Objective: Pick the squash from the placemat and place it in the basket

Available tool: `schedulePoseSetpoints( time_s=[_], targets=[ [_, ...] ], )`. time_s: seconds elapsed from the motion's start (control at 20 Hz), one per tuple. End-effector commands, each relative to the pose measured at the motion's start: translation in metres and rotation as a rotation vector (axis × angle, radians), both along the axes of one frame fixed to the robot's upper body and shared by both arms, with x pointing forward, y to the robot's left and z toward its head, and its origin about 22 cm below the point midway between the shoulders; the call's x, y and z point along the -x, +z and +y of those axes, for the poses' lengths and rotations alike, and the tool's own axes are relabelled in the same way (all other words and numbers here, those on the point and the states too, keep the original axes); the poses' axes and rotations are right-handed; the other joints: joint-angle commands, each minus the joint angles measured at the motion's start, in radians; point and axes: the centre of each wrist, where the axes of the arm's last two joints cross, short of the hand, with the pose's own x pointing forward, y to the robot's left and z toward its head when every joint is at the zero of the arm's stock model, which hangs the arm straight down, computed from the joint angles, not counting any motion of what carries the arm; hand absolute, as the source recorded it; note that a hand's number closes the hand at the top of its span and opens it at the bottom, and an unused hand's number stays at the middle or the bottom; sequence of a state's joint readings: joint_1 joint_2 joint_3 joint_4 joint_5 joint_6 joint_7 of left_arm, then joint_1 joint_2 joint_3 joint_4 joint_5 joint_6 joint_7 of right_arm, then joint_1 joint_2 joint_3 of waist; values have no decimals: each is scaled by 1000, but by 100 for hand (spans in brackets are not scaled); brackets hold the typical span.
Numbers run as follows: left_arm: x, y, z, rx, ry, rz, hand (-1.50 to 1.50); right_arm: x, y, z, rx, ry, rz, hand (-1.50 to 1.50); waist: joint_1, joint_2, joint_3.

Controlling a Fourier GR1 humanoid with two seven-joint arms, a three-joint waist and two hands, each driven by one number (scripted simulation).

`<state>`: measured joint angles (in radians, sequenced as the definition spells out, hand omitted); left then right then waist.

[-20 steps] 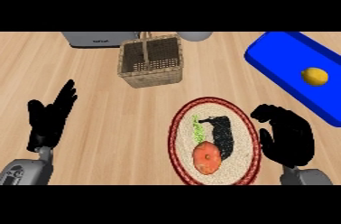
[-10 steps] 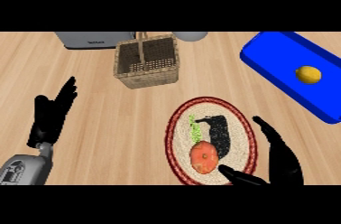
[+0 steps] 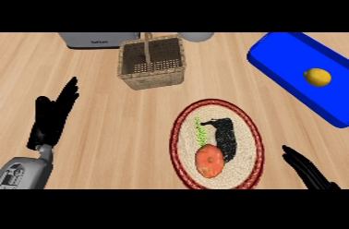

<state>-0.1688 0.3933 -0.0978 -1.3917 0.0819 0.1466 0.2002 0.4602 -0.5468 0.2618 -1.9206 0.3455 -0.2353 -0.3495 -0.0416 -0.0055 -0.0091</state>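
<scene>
A wooden worktop fills the view. At its right lies a blue tray, tilted, with a small yellow fruit in it. Lower centre sits an oval woven placemat with a red rim, and the orange squash rests on it. Above, near the top, stands the wicker basket, well apart from the squash. The left hand rests at the left, fingers straight, holding nothing. The right hand shows at the lower right edge, fingers extended, released, right of the placemat.
</scene>
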Motion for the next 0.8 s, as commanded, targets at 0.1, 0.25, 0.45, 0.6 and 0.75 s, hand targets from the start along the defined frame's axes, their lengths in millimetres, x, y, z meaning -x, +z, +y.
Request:
schedulePoseSetpoints(
  time_s=[0.1,0.25,0.45,0.6,0.75],
  targets=[
    [-5,-2,-6,7,-34,-5,0,19,69,15,123,93,192,-150,27,6,5],
    [-14,-7,-7,19,-19,9,0,39,89,34,111,76,223,-150,22,5,7],
    [-15,-3,-10,21,-19,3,0,48,99,47,108,22,226,-150,28,4,8],
    [-15,-4,-18,14,-50,-11,0,26,91,49,41,-17,182,-150,36,5,9],
    [1,-11,-7,9,-46,7,0,16,77,54,51,-67,143,-150,41,5,9]
  ],
)
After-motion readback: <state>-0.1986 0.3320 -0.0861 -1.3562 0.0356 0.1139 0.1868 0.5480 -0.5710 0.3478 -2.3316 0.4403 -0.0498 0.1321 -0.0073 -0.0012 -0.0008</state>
